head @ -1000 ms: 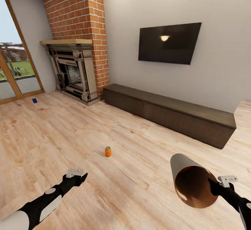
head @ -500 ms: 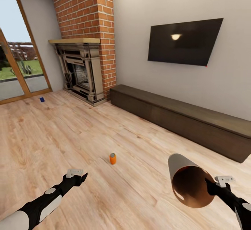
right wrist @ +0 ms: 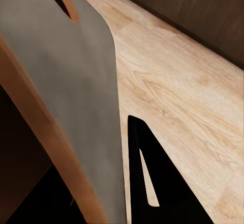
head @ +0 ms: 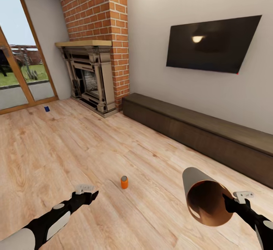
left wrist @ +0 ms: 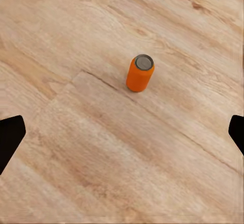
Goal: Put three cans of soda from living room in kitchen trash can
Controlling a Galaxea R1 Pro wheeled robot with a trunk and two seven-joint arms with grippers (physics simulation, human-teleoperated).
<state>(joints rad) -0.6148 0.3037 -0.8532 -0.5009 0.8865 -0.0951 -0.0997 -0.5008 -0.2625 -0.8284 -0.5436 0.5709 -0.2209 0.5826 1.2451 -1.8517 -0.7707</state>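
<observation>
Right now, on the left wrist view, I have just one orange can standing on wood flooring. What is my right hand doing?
Observer: Your right hand grips the rim of the round grey metal bin with the tan-brown inside, held off the floor with its mouth tilted toward the head camera.
Operator: Any other cans around?
Observer: A small dark blue can is on the pale wood floor, far ahead by the glass door, left of the brick fireplace.
Operator: Where is the orange one from my left hand?
Observer: The bright orange can with the silver top stands ahead of your left hand and a little to its right, not touching it.
</observation>
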